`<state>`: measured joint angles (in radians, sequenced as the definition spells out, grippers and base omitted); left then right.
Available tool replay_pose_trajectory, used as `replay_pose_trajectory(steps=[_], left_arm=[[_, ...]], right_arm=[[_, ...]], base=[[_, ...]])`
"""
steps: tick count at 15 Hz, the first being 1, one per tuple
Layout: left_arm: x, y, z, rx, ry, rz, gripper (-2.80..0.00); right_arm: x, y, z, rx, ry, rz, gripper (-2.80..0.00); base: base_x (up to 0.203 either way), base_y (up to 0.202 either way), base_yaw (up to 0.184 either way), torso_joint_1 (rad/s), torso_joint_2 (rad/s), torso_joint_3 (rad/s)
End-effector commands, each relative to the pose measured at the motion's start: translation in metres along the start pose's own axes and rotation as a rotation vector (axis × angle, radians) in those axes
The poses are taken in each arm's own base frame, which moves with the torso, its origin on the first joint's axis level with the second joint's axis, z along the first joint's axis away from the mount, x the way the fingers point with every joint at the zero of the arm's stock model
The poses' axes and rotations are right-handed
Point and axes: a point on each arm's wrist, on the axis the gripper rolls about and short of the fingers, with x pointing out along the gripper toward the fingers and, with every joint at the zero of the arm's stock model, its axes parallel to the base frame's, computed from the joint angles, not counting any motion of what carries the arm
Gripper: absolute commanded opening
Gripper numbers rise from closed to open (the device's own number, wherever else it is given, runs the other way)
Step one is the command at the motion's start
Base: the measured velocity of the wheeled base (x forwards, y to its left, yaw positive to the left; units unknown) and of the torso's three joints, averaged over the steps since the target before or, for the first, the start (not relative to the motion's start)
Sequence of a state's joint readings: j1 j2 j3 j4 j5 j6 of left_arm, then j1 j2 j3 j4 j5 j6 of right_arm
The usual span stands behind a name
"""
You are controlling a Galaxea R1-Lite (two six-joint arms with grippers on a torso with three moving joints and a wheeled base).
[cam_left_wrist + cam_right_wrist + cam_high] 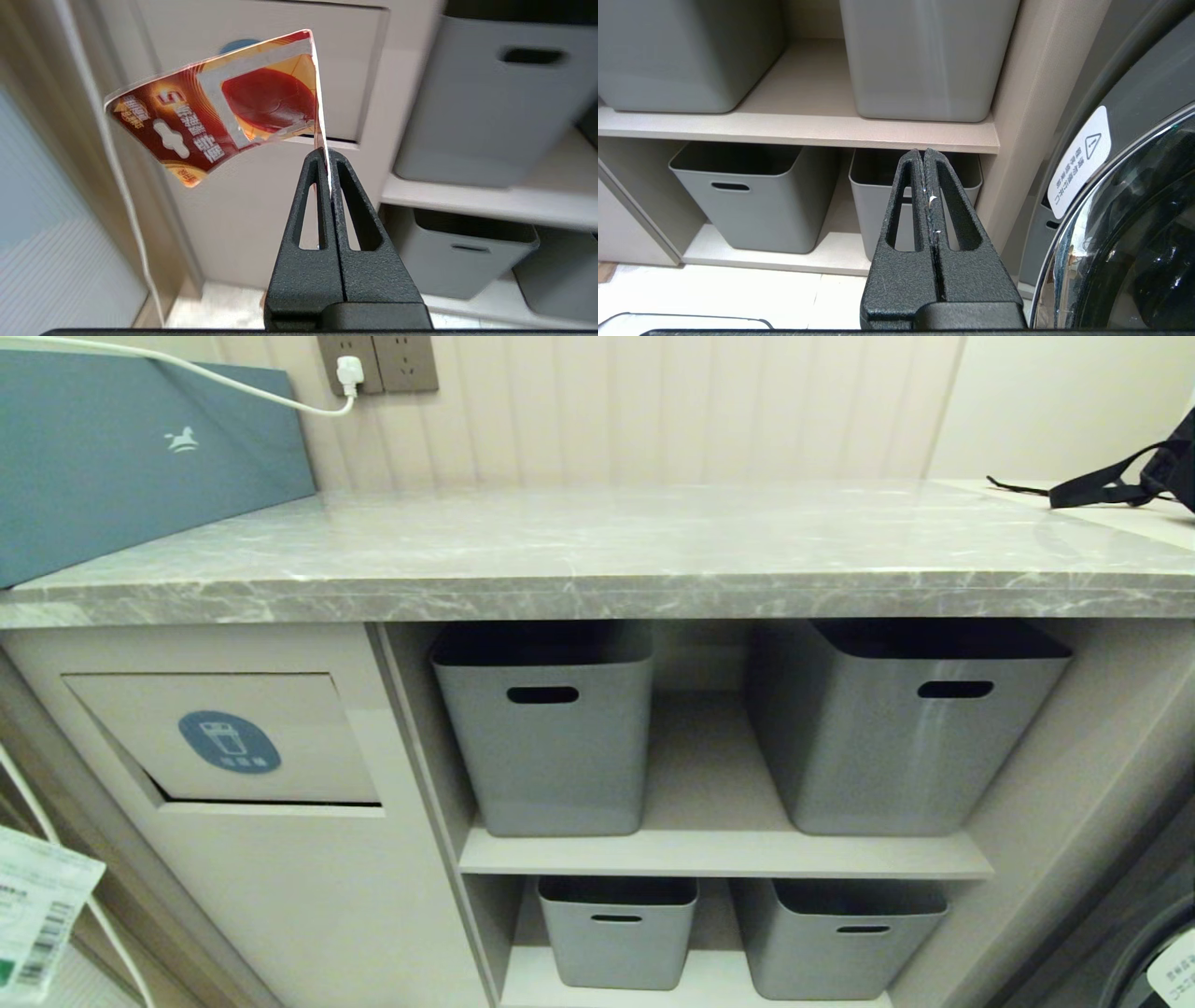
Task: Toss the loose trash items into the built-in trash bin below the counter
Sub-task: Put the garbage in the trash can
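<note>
looking down in the head view, the grey marble bench (597, 546) is spanning the frame, with the beige trash bin flap (224, 737) sitting under its left end and grey tubs (546, 733) standing on shelves beside it; neither arm is showing. in the left wrist view, the left hand (329, 161) is pinching a red-orange printed wrapper (219, 105) by its edge, facing the flap. in the right wrist view, the right hand (924, 156) is sitting closed and empty near the lower tubs.

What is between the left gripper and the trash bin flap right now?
Only the wrapper that the left gripper holds pinched by one edge. In the left wrist view it partly covers the trash bin flap and its blue sticker.
</note>
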<state>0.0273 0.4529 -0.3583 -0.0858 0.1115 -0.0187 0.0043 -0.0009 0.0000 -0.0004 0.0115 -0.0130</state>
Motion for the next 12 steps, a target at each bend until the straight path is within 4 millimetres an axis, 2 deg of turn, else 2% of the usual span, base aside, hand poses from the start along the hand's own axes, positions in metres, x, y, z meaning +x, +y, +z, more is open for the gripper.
replay_pose_trajectory(steps=[1,3,7,9,12], left_arm=[[0.033,-0.001,0.011,-0.038,0.122,0.068,-2.8],[0.057,0.002,0.014,-0.069,0.153,0.113,-2.8],[0.106,0.011,0.01,-0.082,0.062,0.113,-2.8],[0.129,0.018,-0.002,-0.083,0.076,0.118,-2.8],[0.151,0.03,-0.032,-0.093,0.134,0.118,-2.8]], right_arm=[[0.0,0.0,0.0,-0.001,-0.001,0.001,-2.8],[0.0,0.0,0.0,-0.001,-0.001,0.001,-2.8],[0.0,0.0,0.0,-0.001,-0.002,0.001,-2.8],[0.0,0.0,0.0,-0.001,0.0,0.001,-2.8],[0.0,0.0,0.0,-0.001,-0.002,0.001,-2.8]], base=[[0.0,0.0,0.0,0.0,0.0,0.0],[0.0,0.0,0.0,0.0,0.0,0.0],[0.0,0.0,0.0,0.0,0.0,0.0],[0.0,0.0,0.0,0.0,0.0,0.0],[0.0,0.0,0.0,0.0,0.0,0.0]])
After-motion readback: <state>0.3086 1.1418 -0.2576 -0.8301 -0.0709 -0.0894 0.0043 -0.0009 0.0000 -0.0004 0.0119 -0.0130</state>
